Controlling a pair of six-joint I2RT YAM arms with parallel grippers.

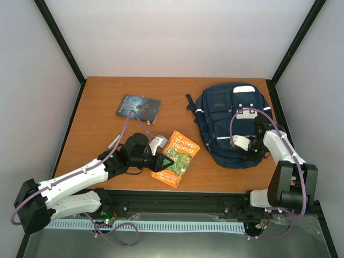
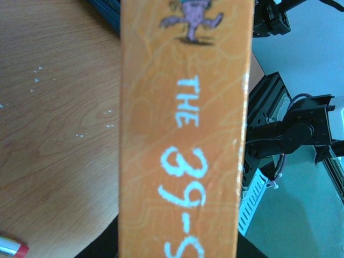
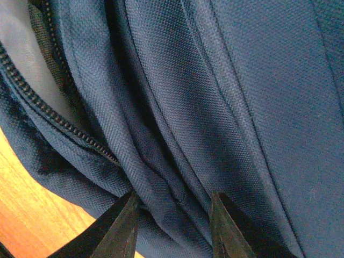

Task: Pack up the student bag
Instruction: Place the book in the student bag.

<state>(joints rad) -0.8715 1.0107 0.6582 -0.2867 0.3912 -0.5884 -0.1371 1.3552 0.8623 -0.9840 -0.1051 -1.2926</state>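
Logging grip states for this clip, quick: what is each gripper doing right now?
Left gripper: closed on the near edge of the orange book.
Right gripper: closed on a fold of the student bag fabric.

Surface (image 1: 97, 107): orange-brown wood grain; a few small white specks in the left wrist view
Walls (image 1: 183, 37): plain white panels at back and both sides
Frame: black posts (image 1: 61, 40) in the far corners
Near edge: black rail (image 1: 188, 207); pale slotted strip (image 1: 177, 227) beneath
Floor (image 1: 215, 244): pale grey-green
Light: even, soft
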